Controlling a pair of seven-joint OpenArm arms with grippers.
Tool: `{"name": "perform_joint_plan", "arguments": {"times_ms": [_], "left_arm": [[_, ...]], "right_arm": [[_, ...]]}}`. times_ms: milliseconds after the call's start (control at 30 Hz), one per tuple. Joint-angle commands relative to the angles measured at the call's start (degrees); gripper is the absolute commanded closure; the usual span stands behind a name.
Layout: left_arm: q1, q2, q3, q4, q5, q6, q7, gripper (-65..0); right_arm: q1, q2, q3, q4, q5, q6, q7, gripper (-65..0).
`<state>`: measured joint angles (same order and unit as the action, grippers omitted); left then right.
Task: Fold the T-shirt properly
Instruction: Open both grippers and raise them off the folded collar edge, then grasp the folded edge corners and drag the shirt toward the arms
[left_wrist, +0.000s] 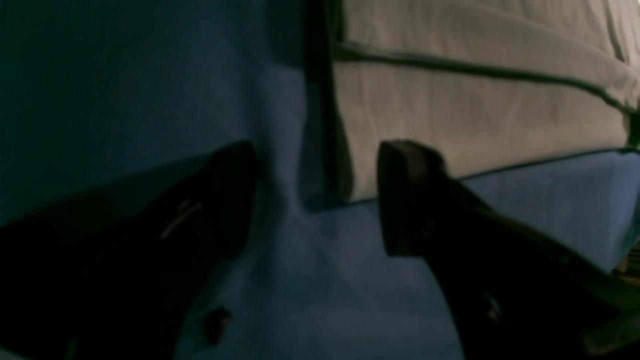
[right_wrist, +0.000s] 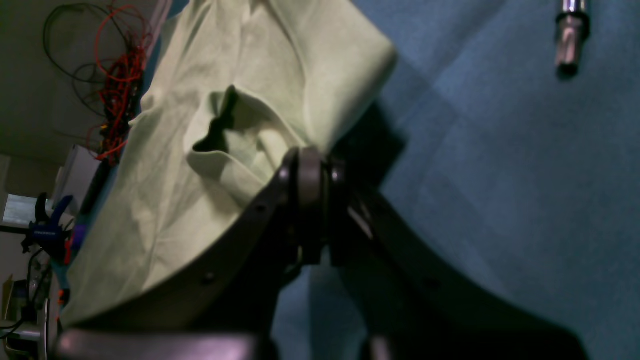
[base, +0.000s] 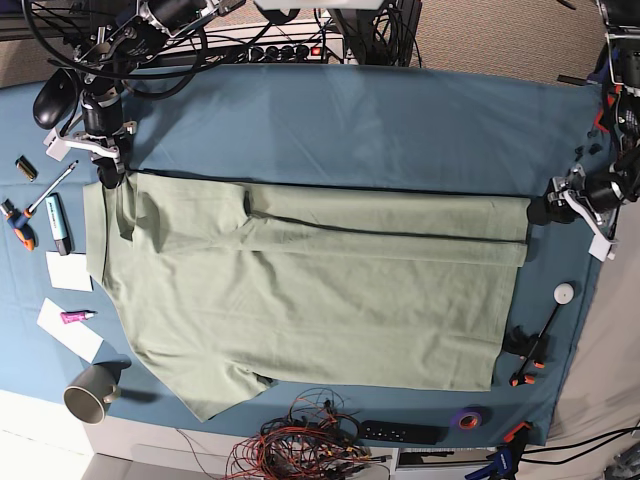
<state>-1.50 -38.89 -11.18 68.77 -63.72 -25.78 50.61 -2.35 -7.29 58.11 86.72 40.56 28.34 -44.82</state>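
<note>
Sage-green T-shirt (base: 310, 300) spread flat on teal table cloth (base: 400, 125), top edge folded over. Right gripper (right_wrist: 310, 165) pinching shirt's corner fabric. Left gripper (left_wrist: 315, 200) jaws spread, empty, beside shirt's hem corner. Risk: one-sided pull skews fold.

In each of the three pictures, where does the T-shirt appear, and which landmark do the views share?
Left wrist: the T-shirt fills the upper right; one folded corner lies between the open left hand's fingers.
Right wrist: it fills the upper left, and the shut right hand pinches its edge.
Base: it spreads across the middle of the table.
Shared landmark: the blue table cloth under it.
</note>
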Motion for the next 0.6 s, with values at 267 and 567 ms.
{"name": "perform_joint_plan", "arguments": {"times_ms": [267, 567], "left_arm": [[-0.39, 0.70, 4.07, 0.61, -0.17, -0.90, 1.81, -38.4], [-0.39, 0.81, 4.04, 0.61, -0.55, -1.14, 2.19, -11.0]], "right_arm": [[0.46, 0.31, -0.04, 0.44, 0.76, 0.39, -0.22, 0.0], [0.44, 0.33, -0.04, 0.44, 0.76, 1.99, -0.55, 0.0]]}}
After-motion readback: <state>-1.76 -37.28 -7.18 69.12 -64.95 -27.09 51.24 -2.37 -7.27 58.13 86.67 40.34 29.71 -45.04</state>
